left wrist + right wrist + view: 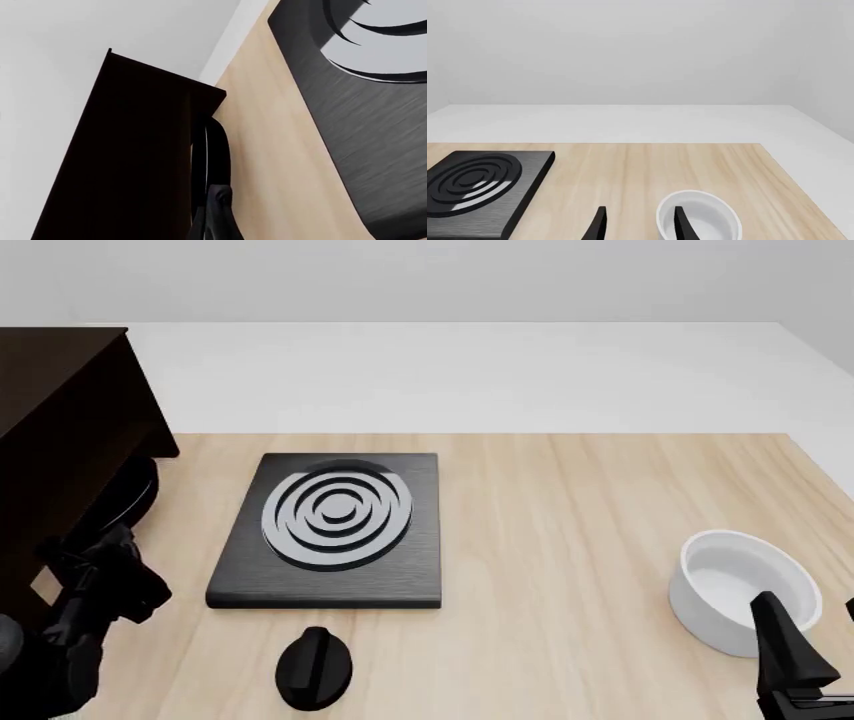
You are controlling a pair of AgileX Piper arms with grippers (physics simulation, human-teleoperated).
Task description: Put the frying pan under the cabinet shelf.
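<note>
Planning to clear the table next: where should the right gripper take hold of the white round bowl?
Pinch the white round bowl by its near wall at the rim, one finger inside and one outside, coming down from above. It stands upright and open, and looks too wide for the open right gripper beside it to span.

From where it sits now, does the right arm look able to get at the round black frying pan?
Probably not. The round black frying pan sits tucked under the dark brown wooden cabinet at far left, with the black square stove plate between it and the right gripper.
</note>
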